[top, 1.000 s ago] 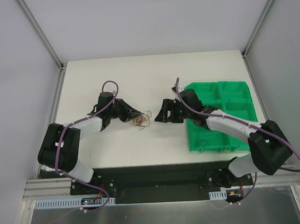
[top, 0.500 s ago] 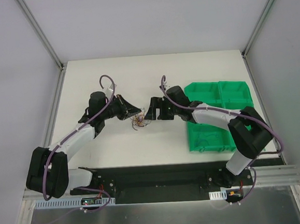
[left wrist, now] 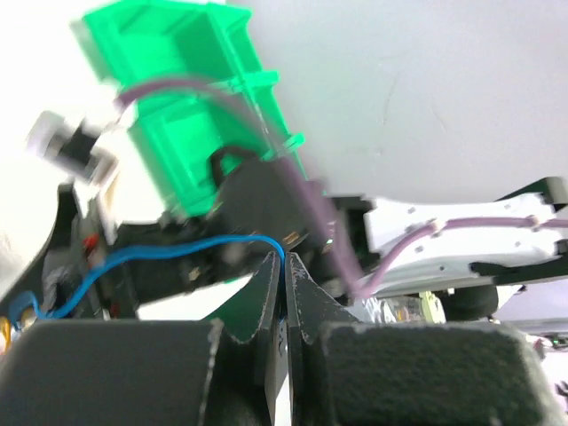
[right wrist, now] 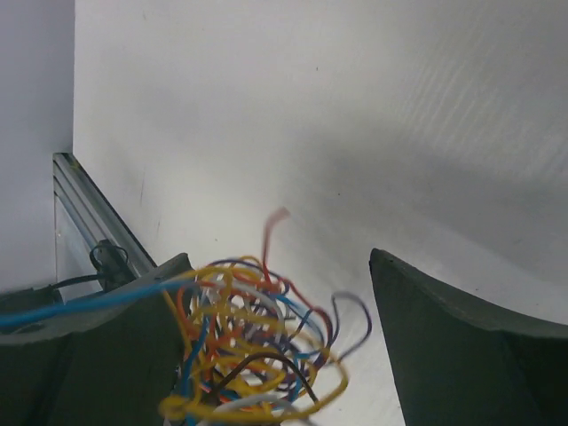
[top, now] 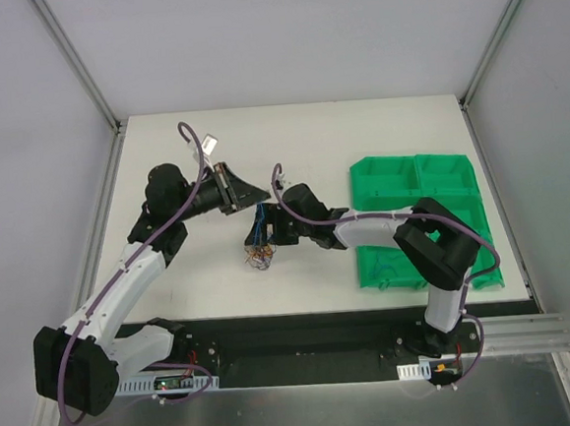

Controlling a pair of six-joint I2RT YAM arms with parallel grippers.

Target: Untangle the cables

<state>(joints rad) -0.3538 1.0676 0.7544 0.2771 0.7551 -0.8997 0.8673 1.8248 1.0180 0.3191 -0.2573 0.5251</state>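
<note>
**A:** What is the left gripper [left wrist: 284, 259] holding?

**B:** Its fingers are pinched together on one blue wire [left wrist: 169, 255]. That strand runs from the fingertips toward the near edge, down into the knot of cables [top: 260, 250] hanging above the table [top: 191, 141].

**A:** And the right gripper [right wrist: 277, 266]?

**B:** Its fingers are spread wide around the knot, which crowds against one finger. That arm is nearer the knot. I'd pull the blue strand along its own line, away from the knot.
</note>
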